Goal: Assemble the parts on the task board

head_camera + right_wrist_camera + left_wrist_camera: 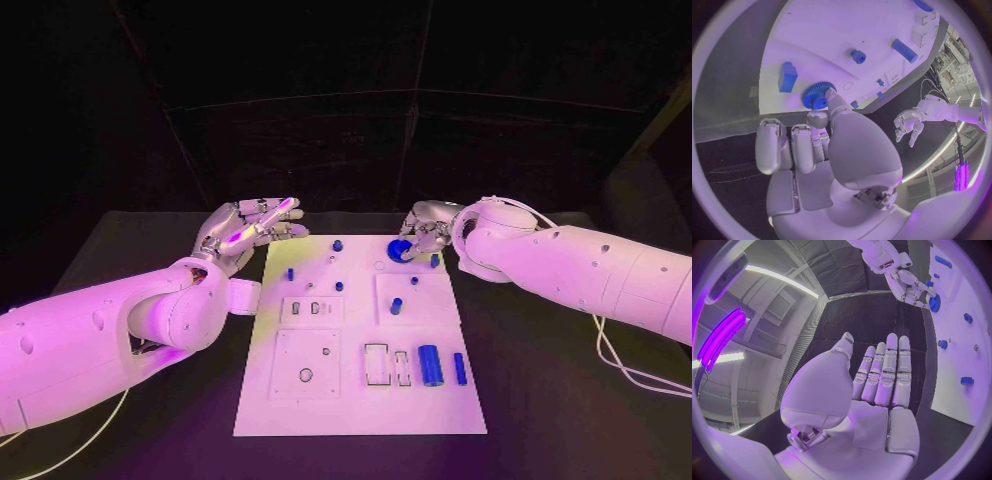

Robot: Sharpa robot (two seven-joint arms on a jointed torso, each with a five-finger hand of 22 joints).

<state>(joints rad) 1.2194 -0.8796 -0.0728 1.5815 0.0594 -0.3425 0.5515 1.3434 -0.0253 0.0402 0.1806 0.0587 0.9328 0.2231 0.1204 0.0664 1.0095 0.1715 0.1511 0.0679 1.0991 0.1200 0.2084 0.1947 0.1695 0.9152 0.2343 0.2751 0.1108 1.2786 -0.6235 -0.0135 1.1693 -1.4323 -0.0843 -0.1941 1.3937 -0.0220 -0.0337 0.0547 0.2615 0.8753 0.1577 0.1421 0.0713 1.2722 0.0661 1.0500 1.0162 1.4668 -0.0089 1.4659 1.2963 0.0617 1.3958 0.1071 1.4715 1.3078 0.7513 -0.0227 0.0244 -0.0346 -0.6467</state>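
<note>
Right hand (427,232) is working at the far end of the task board (361,415), fingertips on the blue gear (819,95). Thumb and a finger look to be pinching its hub, remaining fingers loosely curled beside it. Can't tell if the gear is fully down on its post or riding just above the plate.

Left hand (248,226) is hovering off the board's far left corner, holding nothing, fingers straight and close together, palm open.

Other parts: blue block (787,76) is lying just beside the gear, small blue pegs (338,245) are standing in the far section, a blue cylinder (428,364) and a thinner blue bar (460,368) are lying at the near right, next to empty slots.

Judging it as the gear-seating step, early in the job. Next move probably needs the right hand to close fully on the gear and move it to the left, then a clean release without dragging the gear or knocking the block.
</note>
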